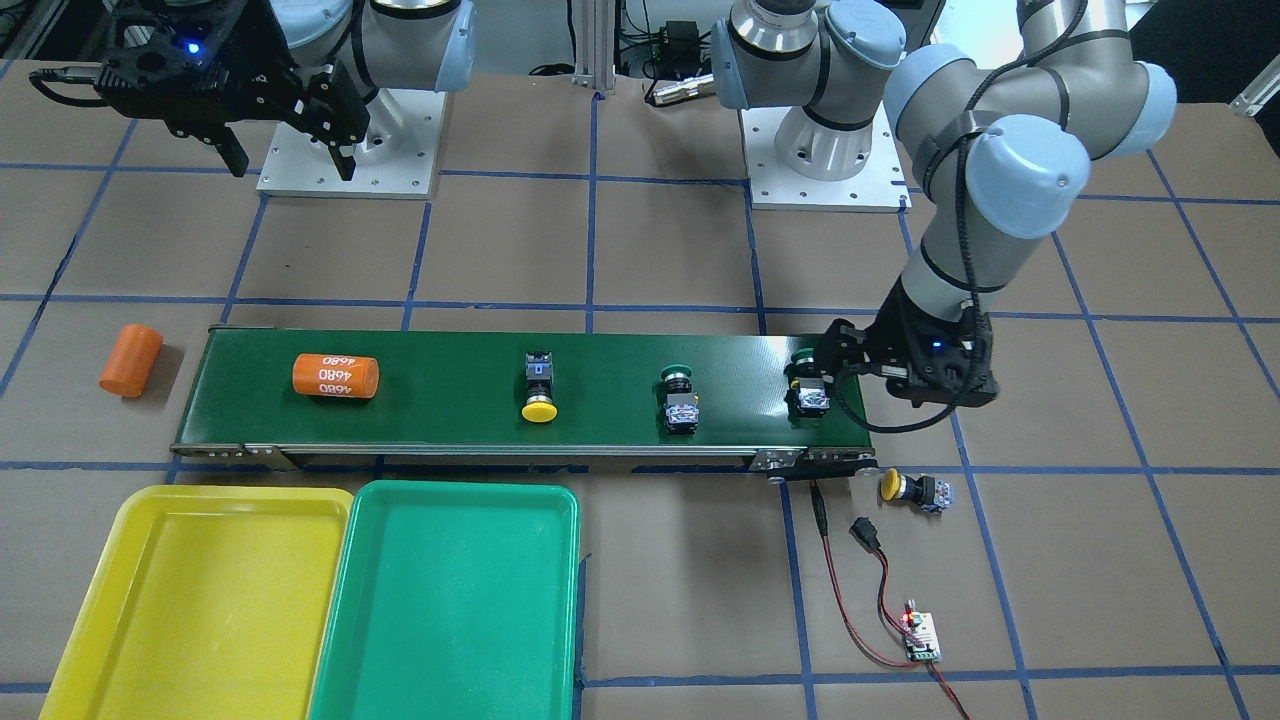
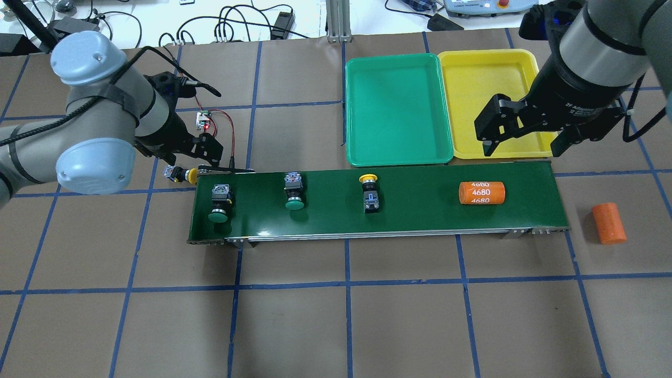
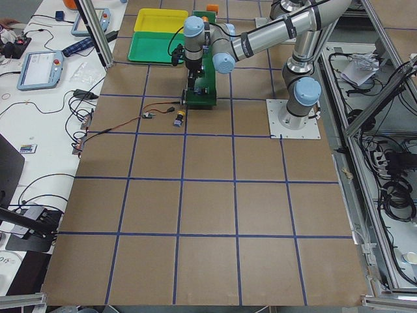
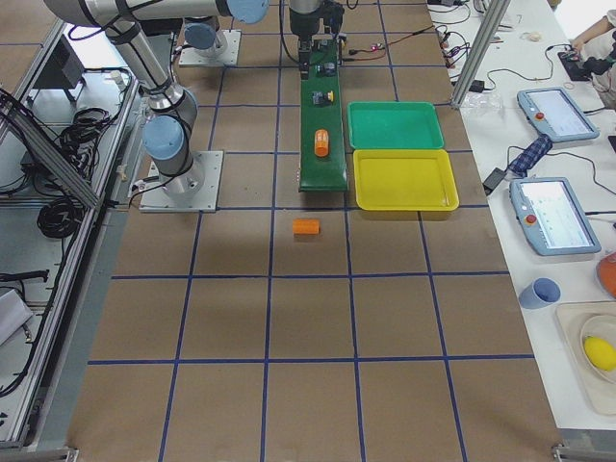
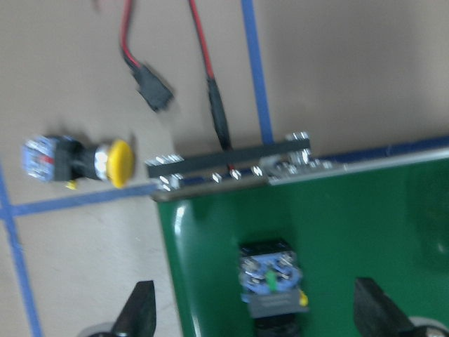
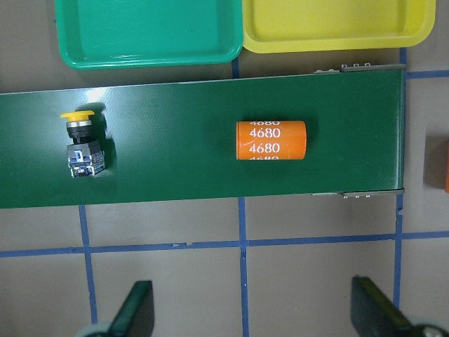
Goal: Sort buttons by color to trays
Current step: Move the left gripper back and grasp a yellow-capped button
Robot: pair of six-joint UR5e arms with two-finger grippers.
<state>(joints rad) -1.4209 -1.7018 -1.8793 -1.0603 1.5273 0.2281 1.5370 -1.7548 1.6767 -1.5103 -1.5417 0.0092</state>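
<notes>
the left gripper [image 5: 254, 283], fingers apart, hangs over the conveyor belt [image 5: 365, 210] end. a green button [image 5: 270, 277] lies between its fingertips, long axis 12 to 6 o'clock, crosswise to their 9-to-3 line. the right gripper [image 2: 522, 144], also spread, is well apart.

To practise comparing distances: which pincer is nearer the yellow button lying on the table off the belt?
Left. The left pincer hangs over the belt end beside that yellow button; the right pincer is far off, high up toward the belt's other end.
</notes>
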